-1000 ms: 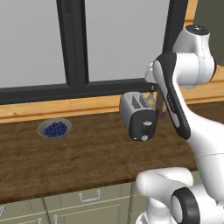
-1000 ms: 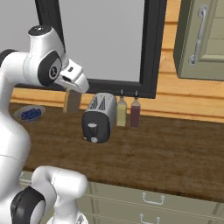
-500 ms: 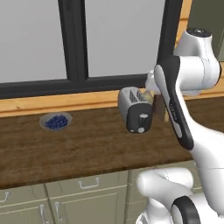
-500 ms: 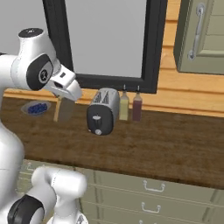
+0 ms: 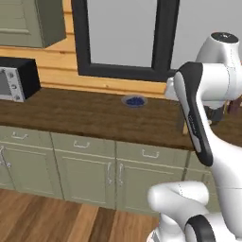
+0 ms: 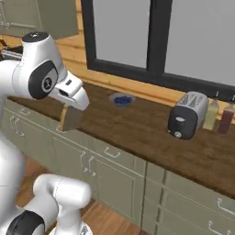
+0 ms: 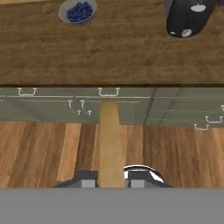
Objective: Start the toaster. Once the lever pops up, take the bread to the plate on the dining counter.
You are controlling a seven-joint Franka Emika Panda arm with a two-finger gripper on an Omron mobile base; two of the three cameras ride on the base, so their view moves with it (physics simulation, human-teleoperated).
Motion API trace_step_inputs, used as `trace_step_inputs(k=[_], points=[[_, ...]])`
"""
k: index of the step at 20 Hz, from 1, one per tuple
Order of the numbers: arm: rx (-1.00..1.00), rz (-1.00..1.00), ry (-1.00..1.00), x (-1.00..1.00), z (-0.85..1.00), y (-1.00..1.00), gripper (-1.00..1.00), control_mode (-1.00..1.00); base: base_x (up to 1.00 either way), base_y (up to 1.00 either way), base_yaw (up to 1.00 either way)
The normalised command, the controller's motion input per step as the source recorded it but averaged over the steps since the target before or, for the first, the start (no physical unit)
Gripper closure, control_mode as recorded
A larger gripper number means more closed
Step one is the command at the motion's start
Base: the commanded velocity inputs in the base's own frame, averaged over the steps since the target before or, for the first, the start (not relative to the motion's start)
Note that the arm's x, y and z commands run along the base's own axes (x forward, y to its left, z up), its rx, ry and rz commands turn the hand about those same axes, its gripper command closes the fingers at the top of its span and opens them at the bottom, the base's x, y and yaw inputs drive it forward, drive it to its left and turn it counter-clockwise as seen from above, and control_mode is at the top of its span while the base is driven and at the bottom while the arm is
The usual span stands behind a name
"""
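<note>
**Carry leg: toast out of the toaster, base turning away**

Since the earlier frames the whole scene has shifted: the base has swung and backed off, so the toaster [image 6: 187,115] now sits well off to one side on the bench [image 6: 137,131] instead of right under the arm. That is camera motion; the toaster itself has not moved.

Nearest: the tool [image 7: 112,183] is clamped shut on the bread [image 7: 110,142]. In the hand view the slice stands edge-on between the two fingertips and reaches away from them, over cabinet fronts and wood floor. In the right base view the bread [image 6: 70,118] hangs just below the white hand, in front of the bench edge.

Step in hand, as I judge it: transport to the plate. Keep the grip firm and the slice hanging steady while the base drives; avoid sharp wrist swings near the bench edge.

Farther: bowl of blueberries [image 6: 122,99] by the window, microwave [image 5: 16,78] at the far end.
</note>
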Motion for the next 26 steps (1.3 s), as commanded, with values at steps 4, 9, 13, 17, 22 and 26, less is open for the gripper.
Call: trace_step_inputs(k=[4, 9, 13, 17, 22, 26], points=[[0.00, 0.00, 0.00, 0.00, 0.00, 0.00, 1.00, 1.00, -0.12, 0.56, 0.96], [0.00, 0.00, 0.00, 0.00, 0.00, 0.00, 1.00, 1.00, -0.03, 0.49, 0.96], [0.00, 0.00, 0.00, 0.00, 0.00, 0.00, 1.00, 1.00, -0.01, 0.51, 0.95], [0.00, 0.00, 0.00, 0.00, 0.00, 0.00, 1.00, 1.00, 0.00, 0.55, 0.93], [0.00, 0.00, 0.00, 0.00, 0.00, 0.00, 1.00, 1.00, -0.01, 0.66, 0.83], [0.00, 0.00, 0.00, 0.00, 0.00, 0.00, 1.00, 1.00, 0.05, 0.66, 0.73]])
